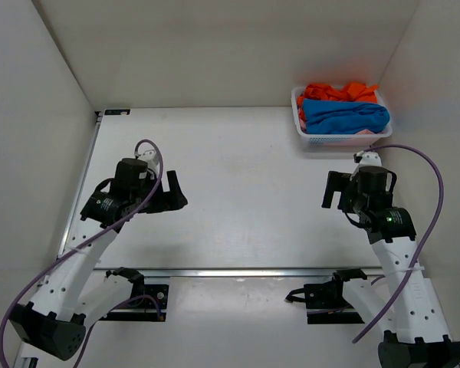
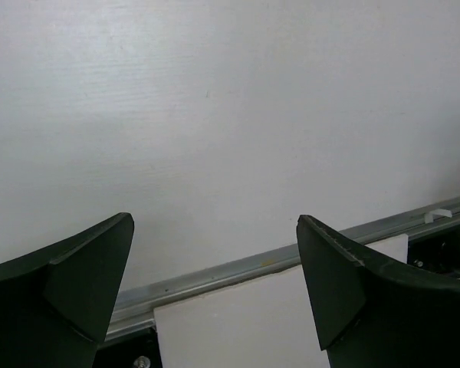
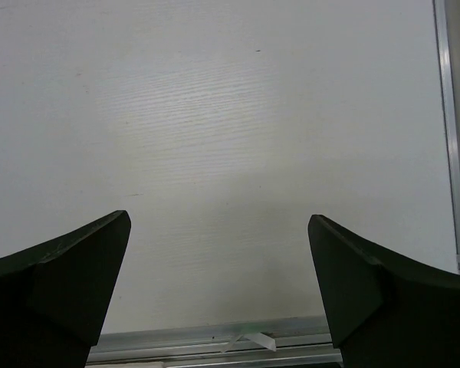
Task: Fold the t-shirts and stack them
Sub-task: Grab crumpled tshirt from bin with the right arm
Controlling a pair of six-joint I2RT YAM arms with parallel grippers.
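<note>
**A:** Where are the t-shirts?

**B:** All of them are heaped in the white plastic lattice basket at the far right corner of the table. The blue t-shirt lies on top toward the front, soft and rumpled into thick folds. The orange t-shirt is bunched behind it against the far rim. A sliver of pale pink cloth peeks out under the blue one.

**A:** And the arms?

**B:** The left gripper has its jaws spread wide with nothing between them. Its fingers are dark, matte and wedge-shaped, over bare table on the left side. The right gripper is just as wide apart and empty, on the near side of the basket and clear of it.

**A:** What is the surface like?

**B:** Flat matte white with a faint fine grain. A brushed metal rail runs along the near edge.
</note>
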